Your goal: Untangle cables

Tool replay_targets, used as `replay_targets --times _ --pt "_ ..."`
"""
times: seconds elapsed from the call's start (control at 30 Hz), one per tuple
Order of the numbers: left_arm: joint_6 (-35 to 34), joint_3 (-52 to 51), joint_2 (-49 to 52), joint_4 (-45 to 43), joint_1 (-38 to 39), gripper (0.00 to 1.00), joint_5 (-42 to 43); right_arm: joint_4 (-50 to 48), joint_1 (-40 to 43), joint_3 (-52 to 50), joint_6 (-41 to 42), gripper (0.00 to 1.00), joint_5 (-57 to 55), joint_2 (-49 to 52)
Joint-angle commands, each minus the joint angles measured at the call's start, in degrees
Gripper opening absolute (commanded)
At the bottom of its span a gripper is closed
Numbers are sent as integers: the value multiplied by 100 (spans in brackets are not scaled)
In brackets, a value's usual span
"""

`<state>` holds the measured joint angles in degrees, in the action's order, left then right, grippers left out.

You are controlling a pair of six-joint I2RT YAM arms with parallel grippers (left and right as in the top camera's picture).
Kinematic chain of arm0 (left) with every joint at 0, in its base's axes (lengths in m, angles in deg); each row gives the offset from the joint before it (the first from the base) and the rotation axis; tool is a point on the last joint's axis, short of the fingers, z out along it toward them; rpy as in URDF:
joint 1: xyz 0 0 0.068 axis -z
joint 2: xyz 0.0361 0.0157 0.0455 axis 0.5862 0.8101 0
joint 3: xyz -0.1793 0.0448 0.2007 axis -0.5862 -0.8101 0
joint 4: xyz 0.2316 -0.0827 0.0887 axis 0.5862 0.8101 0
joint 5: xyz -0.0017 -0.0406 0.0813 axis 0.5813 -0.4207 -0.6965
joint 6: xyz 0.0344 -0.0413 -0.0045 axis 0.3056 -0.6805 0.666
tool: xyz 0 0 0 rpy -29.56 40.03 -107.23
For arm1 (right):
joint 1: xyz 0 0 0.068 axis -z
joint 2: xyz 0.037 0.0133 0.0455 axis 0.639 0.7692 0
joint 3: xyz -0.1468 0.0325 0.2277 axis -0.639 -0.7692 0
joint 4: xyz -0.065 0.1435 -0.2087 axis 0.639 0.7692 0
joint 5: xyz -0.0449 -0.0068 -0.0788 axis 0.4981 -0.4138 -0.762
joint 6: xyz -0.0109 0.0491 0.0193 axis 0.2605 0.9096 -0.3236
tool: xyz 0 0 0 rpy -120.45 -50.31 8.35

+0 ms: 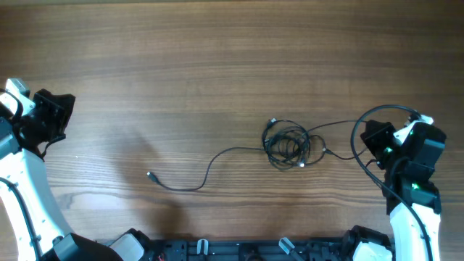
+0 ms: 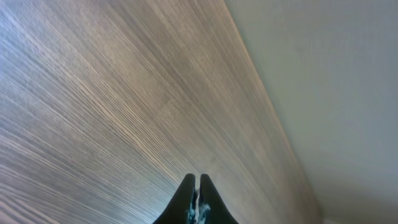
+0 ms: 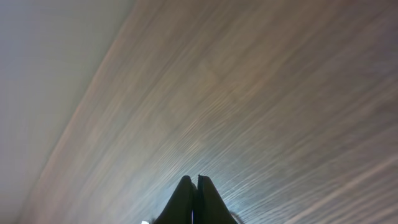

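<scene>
Both left jaws and right jaws closed, empty; best open right jaws above the cable knot (image 1: pixel 288 143), pinching one outer loop

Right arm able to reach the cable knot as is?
Probably yes. The right gripper sits close beside the cable knot, and thin strands trail toward it. Nothing blocks the way. Its jaws look shut, so it must open first.

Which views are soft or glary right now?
Overhead: sharp, evenly lit, cable knot crisp. Left wrist: table grain in focus, bluish cast upper left, shut left fingers a dark silhouette. Right wrist: grain smeared and soft, bright glare on the wood beside the right fingers.
</scene>
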<state>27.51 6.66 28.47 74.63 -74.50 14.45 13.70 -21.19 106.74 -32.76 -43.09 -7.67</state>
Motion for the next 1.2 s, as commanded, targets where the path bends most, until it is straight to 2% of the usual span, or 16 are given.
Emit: replay_targets --times 0.0,0.07,0.1,0.13,0.17,0.2,0.23,0.3,0.37,0.5,0.57,0.7,0.87,1.07,1.17 --pt "-376 74 44 63 374 9 214 44 -195 66 -658 5 903 203" --pt "-358 74 96 149 754 14 225 144 -332 66 -664 12 813 356" --pt "-356 74 138 177 1034 20 225 184 -428 66 -662 31 745 507" --pt "-356 74 170 203 1325 29 227 184 -507 66 -662 57 752 669" --pt "-356 74 208 212 1637 42 225 181 -588 66 -656 78 765 850" --pt "-356 74 238 212 1985 52 225 181 -658 66 -669 92 809 994" --pt "-356 74 251 210 2201 60 223 181 -715 66 -723 99 885 1104" --pt "-356 74 306 179 2859 76 221 181 -896 66 -933 99 1202 1421" --pt "-356 74 365 118 3388 82 216 186 -1054 66 -931 100 1364 1644" --pt "-605 74 636 149 4535 81 -229 179 -1325 66 -901 100 1401 1919" --pt "-1333 74 866 216 5082 83 -544 177 -1294 76 -809 100 1311 1867" --pt "-2389 74 1375 26 5947 91 -553 184 -1078 225 -422 100 1093 1620" --pt "-3700 74 2044 -339 6985 83 -708 208 -855 313 -107 100 1016 1252" --pt "-5156 74 2601 -422 7899 84 -1064 767 -852 313 -170 100 221 1150" --pt "-5484 74 2785 -518 8196 85 -1327 1016 -852 313 -173 100 83 1150"
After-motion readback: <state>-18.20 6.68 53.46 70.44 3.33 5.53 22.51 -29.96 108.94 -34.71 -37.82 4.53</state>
